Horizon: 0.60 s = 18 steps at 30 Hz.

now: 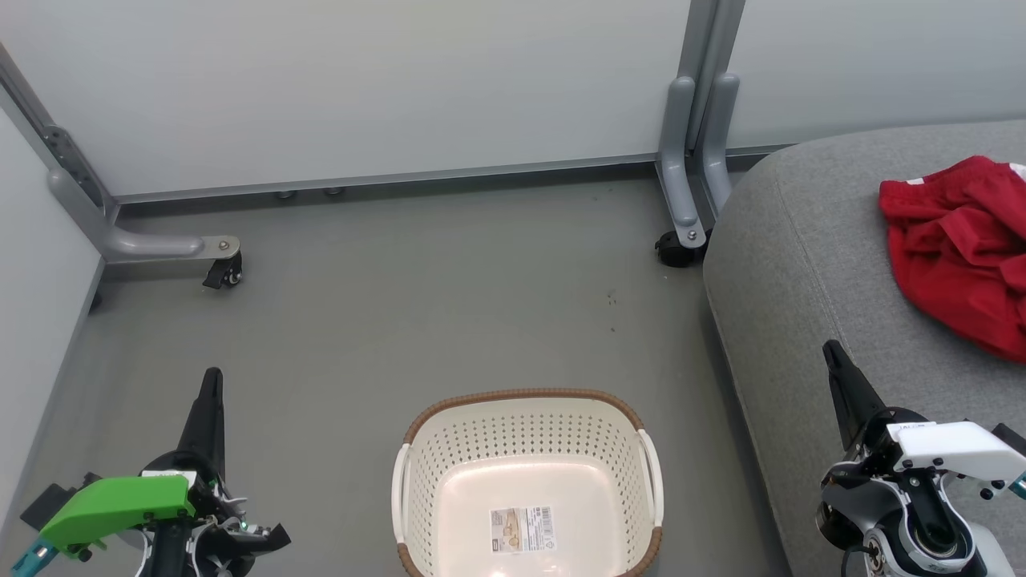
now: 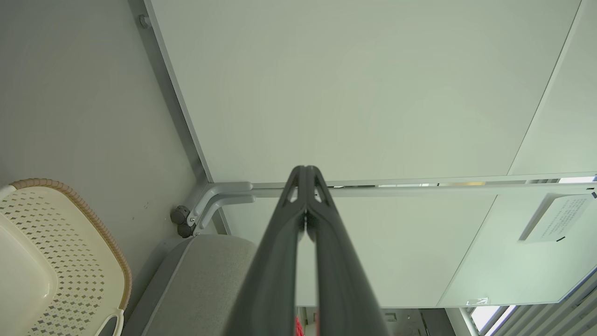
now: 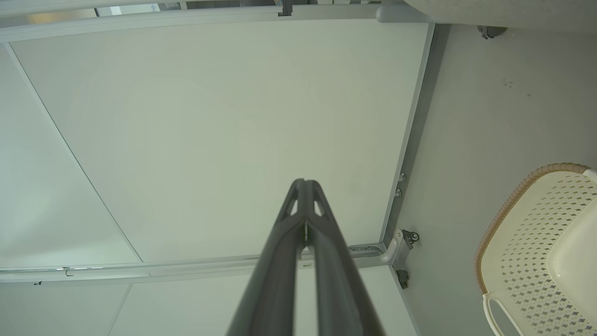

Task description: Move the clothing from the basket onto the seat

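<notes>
The clothing (image 1: pixel 958 248) lay in a crumpled red heap on the seat (image 1: pixel 801 264), at the right edge of the head view and partly cut off by the frame. A bit of white trim showed at its top. Whether it was one garment or two could not be told. The seat was a grey cushion with a stitched seam. It stood just right of the basket (image 1: pixel 525 394); the two did not touch. The basket sat upright on the grey floor (image 1: pixel 401 304) at bottom centre, brown rim up, with white handles on both sides. Its bare cream bottom showed the label sticker (image 1: pixel 523 529).

The left gripper (image 1: pixel 212 378) was at lower left over the floor, well left of the basket. Its fingers were pressed together into one dark point and gripped nothing. The left wrist view showed both fingers meeting at the tips. The right gripper (image 1: pixel 830 349) was at lower right over the front part of the seat. Its fingers were likewise together with nothing between them, near the clothing but apart from it. The right wrist view showed the same joined tips against a pale partition panel (image 1: pixel 361 88).

The panels ran behind the floor on grey feet, with a caster (image 1: pixel 224 276) at left and a second caster (image 1: pixel 677 248) by the seat's far corner.
</notes>
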Available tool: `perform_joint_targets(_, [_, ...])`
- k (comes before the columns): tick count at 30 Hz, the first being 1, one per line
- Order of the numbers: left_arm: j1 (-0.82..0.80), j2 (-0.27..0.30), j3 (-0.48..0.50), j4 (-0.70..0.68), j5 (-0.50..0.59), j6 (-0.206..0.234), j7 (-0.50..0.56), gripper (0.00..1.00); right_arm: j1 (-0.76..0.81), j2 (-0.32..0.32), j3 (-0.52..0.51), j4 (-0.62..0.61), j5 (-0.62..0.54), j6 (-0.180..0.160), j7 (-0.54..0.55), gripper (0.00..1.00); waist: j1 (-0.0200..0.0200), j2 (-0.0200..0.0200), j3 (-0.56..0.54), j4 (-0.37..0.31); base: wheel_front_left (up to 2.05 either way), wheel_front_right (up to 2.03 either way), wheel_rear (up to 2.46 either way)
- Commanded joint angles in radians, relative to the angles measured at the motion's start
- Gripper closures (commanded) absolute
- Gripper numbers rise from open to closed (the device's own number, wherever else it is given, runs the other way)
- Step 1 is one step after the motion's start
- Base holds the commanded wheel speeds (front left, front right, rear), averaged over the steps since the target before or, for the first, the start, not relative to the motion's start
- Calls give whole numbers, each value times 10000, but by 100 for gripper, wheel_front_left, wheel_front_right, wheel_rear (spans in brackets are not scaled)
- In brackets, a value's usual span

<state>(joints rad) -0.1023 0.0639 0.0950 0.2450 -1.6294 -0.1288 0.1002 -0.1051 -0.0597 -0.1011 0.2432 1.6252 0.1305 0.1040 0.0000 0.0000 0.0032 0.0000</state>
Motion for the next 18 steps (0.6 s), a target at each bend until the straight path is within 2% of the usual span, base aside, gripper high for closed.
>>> perform_joint_targets(1, [-117, 0, 37, 10, 22, -52, 17, 100, -60, 1, -22, 22, -28, 4, 23, 100, 0, 0, -1, 0, 0, 0, 0])
perform_joint_targets(18, [-122, -18, 81, 9, 67, -52, 41, 100, -64, 22, -50, 25, -64, 4, 62, 100, 0, 0, -1, 0, 0, 0, 0])
